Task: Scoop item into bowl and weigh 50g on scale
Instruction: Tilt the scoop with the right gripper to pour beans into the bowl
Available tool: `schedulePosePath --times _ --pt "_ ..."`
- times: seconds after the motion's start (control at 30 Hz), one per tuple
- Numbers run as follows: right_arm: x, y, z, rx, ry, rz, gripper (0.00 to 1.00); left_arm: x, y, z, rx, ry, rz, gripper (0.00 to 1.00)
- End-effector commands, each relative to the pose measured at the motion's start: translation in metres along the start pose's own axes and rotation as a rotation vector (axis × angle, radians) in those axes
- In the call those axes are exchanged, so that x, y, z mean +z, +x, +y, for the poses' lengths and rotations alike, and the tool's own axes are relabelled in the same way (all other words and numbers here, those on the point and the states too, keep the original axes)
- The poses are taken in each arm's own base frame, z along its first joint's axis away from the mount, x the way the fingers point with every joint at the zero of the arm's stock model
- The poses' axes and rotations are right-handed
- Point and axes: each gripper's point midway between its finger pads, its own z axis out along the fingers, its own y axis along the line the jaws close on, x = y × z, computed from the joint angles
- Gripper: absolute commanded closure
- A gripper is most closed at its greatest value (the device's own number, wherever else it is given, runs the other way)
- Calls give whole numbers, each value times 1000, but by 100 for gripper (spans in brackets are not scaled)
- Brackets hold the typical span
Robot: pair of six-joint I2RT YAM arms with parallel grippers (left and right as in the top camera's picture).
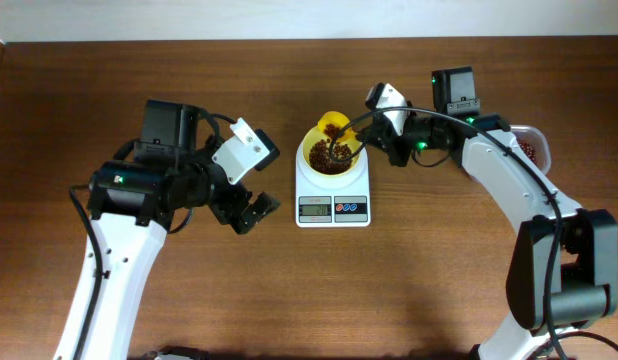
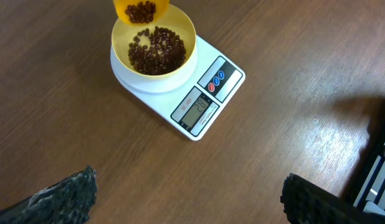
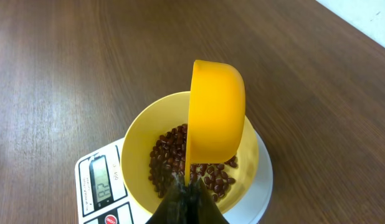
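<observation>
Overhead: the scale [image 1: 333,195] lies mid-table [image 1: 419,300], its display toward 6 o'clock. The bowl [image 1: 311,158] stands on the scale's round platform at the 12 o'clock end and holds a layer of beans [image 1: 329,163]. A yellow scoop [image 1: 333,124] hangs over the bowl's 12 o'clock rim. The right gripper [image 1: 369,141] reaches in from the bowl's 2 o'clock, its jaws pressed together on the scoop's handle. The left gripper [image 1: 254,212] sits at the scale's 9 o'clock, near it but apart, with jaws spread and nothing between them. A clear tub [image 1: 530,148] with more beans sits at 3 o'clock, partly behind the right arm.

Left wrist: the bowl [image 2: 119,55] on the scale [image 2: 230,84] is at 11 o'clock, with beans [image 2: 156,51] across its bottom. The scoop [image 2: 121,9], also carrying beans, pokes in at 12 o'clock. The two fingertips [image 2: 63,198] stand wide apart at the lower corners.

Right wrist: the scoop [image 3: 217,112] is tipped steeply over the bowl [image 3: 137,138], with beans [image 3: 166,163] below it. The right gripper [image 3: 184,200] clamps the handle at 6 o'clock. The scale [image 3: 86,167] shows at 8 o'clock.
</observation>
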Motion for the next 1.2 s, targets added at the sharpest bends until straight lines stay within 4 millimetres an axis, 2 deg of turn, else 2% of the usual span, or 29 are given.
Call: schedulePosePath --times 0.0,0.2,0.37,0.43,0.5,0.6,0.67,0.83,0.93,1.17 --pt "-15 -13 -2 -44 18 -38 96 2 2 1 8 3 7 1" --pt "-17 -19 1 -58 14 -50 96 2 2 1 9 3 7 1" --pt "-18 -16 6 -34 1 -33 96 2 2 1 8 3 7 1" --pt "-28 -35 18 -67 -30 -91 96 2 2 1 8 3 7 1" --pt "-34 -40 15 -86 12 -79 96 2 2 1 8 3 7 1" --pt "-27 -22 9 -53 58 8 96 2 2 1 8 3 7 1" --pt "-23 -17 8 -65 80 38 96 2 2 1 8 3 7 1" --pt "-21 -18 9 -144 78 43 96 2 2 1 8 3 7 1" --pt "-23 -11 -1 -142 132 91 96 2 2 1 8 3 7 1" --pt "-13 -14 9 -162 114 100 96 2 2 1 8 3 7 1"
